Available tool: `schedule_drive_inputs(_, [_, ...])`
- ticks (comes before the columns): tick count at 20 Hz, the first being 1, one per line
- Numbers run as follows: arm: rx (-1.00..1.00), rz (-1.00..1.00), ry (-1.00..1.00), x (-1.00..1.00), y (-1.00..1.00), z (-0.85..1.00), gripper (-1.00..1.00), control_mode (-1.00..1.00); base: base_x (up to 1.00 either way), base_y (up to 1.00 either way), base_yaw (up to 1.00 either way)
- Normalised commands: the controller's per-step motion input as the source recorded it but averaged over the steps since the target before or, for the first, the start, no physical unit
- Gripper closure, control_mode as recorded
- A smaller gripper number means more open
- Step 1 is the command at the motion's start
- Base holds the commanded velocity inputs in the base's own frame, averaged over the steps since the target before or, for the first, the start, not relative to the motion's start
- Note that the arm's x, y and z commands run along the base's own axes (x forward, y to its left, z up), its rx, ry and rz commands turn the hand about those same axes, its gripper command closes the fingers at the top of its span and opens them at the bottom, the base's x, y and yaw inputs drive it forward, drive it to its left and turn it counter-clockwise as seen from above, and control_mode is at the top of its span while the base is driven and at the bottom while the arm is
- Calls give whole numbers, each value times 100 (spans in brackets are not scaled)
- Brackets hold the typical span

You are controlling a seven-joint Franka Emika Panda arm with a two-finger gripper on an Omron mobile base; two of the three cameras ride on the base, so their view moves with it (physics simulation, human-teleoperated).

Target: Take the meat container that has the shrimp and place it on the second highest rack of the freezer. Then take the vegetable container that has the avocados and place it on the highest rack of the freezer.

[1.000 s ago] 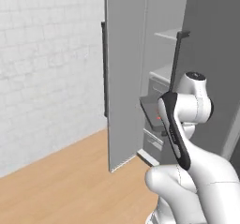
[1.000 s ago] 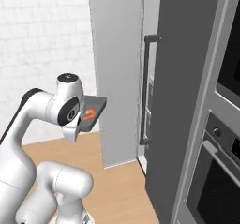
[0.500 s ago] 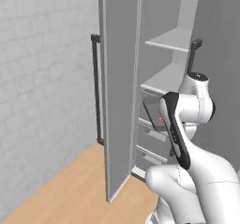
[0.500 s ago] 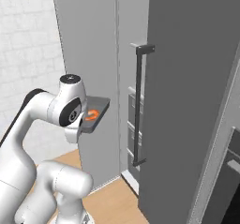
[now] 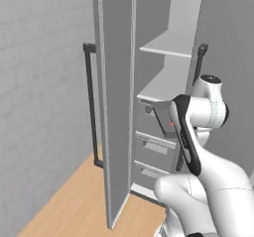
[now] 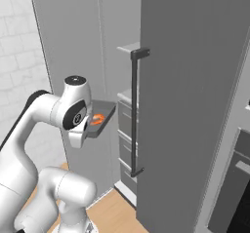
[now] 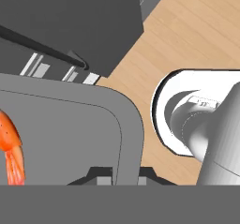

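Note:
My gripper [image 7: 123, 174] is shut on the rim of the meat container [image 7: 126, 124], a dark grey tray with the orange-red shrimp [image 7: 9, 145] lying in it. In the right base view the container [image 6: 103, 111] with the shrimp [image 6: 97, 119] is held level at the hand [image 6: 84, 133], just outside the open freezer [image 6: 195, 81]. In the left base view the container [image 5: 162, 118] hangs in front of the drawers, below the second highest rack [image 5: 161, 85] and the highest rack [image 5: 166, 45]. The vegetable container with the avocados is out of view.
The freezer's left door [image 5: 116, 107] stands open edge-on, its dark bar handle [image 5: 90, 102] facing the tiled wall. Its right door carries a long dark handle [image 6: 134, 112]. Grey drawer fronts [image 5: 154, 147] sit under the racks. Wooden floor [image 5: 69, 201] lies below, and an oven [image 6: 234, 188] at far right.
Both base views have shifted: the base has moved, so the open freezer now looks nearer and more head-on. The container stays in the shut gripper, held level as before.

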Motion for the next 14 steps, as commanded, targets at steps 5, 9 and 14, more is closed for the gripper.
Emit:
schedule_drive_inputs(5, [0,0,0,0,0,0,100,100,57,13,-27])
schedule_drive_inputs(9, [0,0,0,0,0,0,100,100,61,24,-25])
schedule_drive_inputs(14, [0,0,0,0,0,0,100,100,65,28,-27])
